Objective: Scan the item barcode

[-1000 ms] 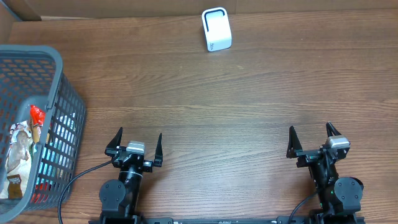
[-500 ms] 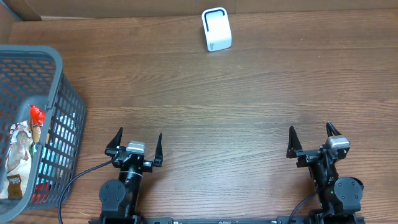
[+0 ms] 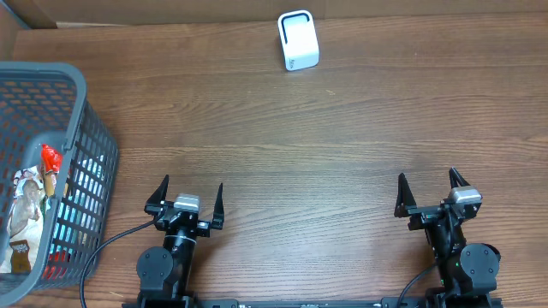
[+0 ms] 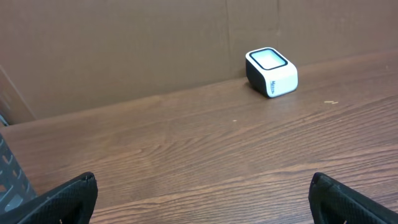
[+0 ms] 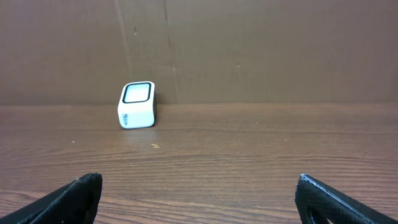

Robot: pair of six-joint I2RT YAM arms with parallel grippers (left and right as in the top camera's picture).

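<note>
At far left, basket [image 3: 90, 162] cropped, contents [image 3: 28, 214] indistinct; left pincer [image 3: 193, 181] and right pincer [image 3: 427, 173] spread, empty.

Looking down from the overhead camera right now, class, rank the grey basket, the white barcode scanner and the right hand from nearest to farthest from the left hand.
1. The grey basket: just to the side of the left hand, at the table's left edge.
2. The white barcode scanner: at the far side of the table, by the back wall.
3. The right hand: across the near edge, on the right.
</note>
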